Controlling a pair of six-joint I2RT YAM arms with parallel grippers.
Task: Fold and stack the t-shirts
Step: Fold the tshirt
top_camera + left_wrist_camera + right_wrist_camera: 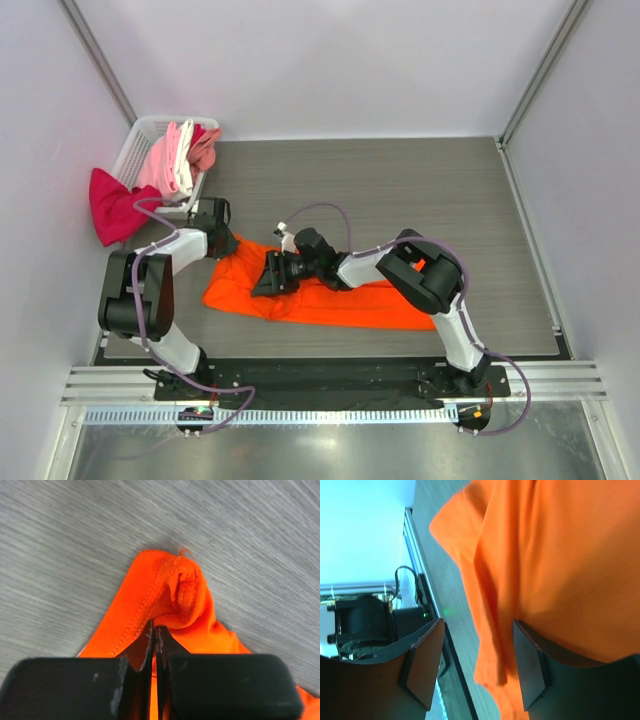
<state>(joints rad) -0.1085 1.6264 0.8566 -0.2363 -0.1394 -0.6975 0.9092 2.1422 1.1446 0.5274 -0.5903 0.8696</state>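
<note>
A bright orange t-shirt [340,298] lies crumpled and partly spread on the grey table, in front of the arms. My left gripper [229,243] is shut on a bunched hem at the shirt's left corner [172,592], and the cloth is pinched between its black fingertips [155,632]. My right gripper [270,276] is low over the shirt's left part and stands open. In the right wrist view a loose edge of the orange shirt [545,555] hangs between the fingers [422,672], close to the right one and not clamped. More t-shirts, pink, white and salmon [180,155], are in the basket.
A white mesh basket [140,135] stands at the table's back left corner. A magenta-red shirt [112,207] hangs out over its left side. White walls close in the table on the left, back and right. An aluminium rail [330,385] runs along the near edge.
</note>
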